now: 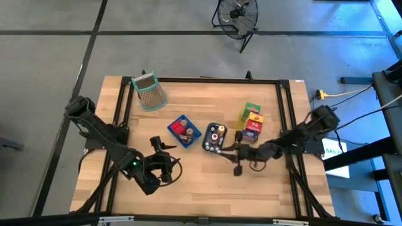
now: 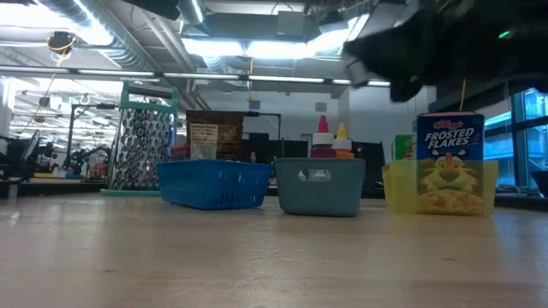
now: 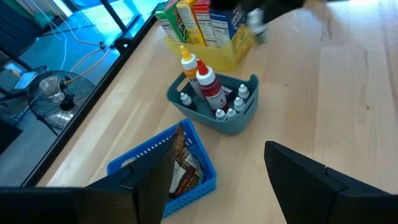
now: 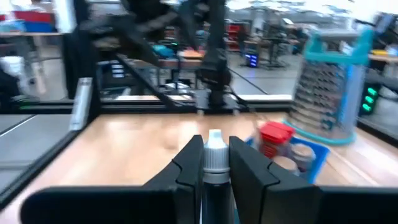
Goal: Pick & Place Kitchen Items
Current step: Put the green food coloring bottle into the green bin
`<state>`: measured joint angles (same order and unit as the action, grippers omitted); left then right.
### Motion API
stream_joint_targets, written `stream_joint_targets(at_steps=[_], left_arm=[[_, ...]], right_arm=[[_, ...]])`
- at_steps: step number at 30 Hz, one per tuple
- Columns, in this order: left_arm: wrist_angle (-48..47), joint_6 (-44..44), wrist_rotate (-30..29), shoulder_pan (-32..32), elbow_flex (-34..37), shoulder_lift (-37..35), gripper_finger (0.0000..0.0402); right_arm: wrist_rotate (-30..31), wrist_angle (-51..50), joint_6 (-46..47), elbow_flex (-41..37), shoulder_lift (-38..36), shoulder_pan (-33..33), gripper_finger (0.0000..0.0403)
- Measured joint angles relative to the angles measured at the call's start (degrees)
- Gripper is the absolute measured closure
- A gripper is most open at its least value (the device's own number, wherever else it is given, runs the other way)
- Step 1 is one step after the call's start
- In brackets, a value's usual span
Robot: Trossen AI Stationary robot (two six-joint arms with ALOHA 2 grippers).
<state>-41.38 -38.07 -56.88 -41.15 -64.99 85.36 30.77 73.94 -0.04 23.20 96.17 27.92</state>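
My right gripper [image 1: 233, 145] hovers just right of the teal basket [image 1: 214, 137] and is shut on a small bottle with a white cap [image 4: 214, 144]. The teal basket holds little bottles [image 3: 210, 87]. A blue basket [image 1: 184, 130] with packets and a red-capped jar [image 4: 274, 137] stands to its left. A yellow tray [image 1: 250, 121] of small boxes, among them a Frosted Flakes box [image 2: 449, 162], stands to its right. My left gripper [image 1: 164, 145] hangs open above the table, near and left of the blue basket, with nothing between its fingers [image 3: 149, 177]. My right gripper pinches the small bottle between its two fingers, which press on the body just below the white cap [image 4: 215, 169]. The fingers lie about level and point toward the table's left. The bottle stands upright in the hold; its lower end is hidden by the fingers.
A teal-framed metal grater [image 1: 149, 91] stands at the far left of the table. A black frame runs along the table's edges [image 1: 286, 113]. Bare wood lies along the near edge [image 1: 201, 188]. A fan [image 1: 237, 16] stands on the floor beyond the table.
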Motion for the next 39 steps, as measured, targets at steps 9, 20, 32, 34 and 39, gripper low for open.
stream_joint_targets(at_steps=[9, 20, 32, 34, 39], left_arm=[[0.0, -0.2, 0.9, -1.2, 0.0, 0.0, 0.0158], [0.0, -0.2, 0.9, -1.1, 0.0, 0.0, 0.0158], [0.0, -0.2, 0.8, -1.1, 0.0, 0.0, 0.0158], [0.0, -0.2, 0.8, -1.1, 0.0, 0.0, 0.0159], [0.0, -0.2, 0.8, -1.1, 0.0, 0.0, 0.0158]], right_arm=[[-2.2, 4.6, 6.9, 0.3, 7.5, -6.8, 0.0344], [-1.7, -1.1, 7.0, 5.5, 12.2, -7.0, 0.0344], [5.4, -8.6, 5.6, 8.9, 13.4, -7.1, 0.0344], [5.7, -9.7, 5.6, 8.9, 13.4, -7.1, 0.0344], [5.6, -10.3, 6.0, 8.9, 13.4, -7.3, 0.0344]])
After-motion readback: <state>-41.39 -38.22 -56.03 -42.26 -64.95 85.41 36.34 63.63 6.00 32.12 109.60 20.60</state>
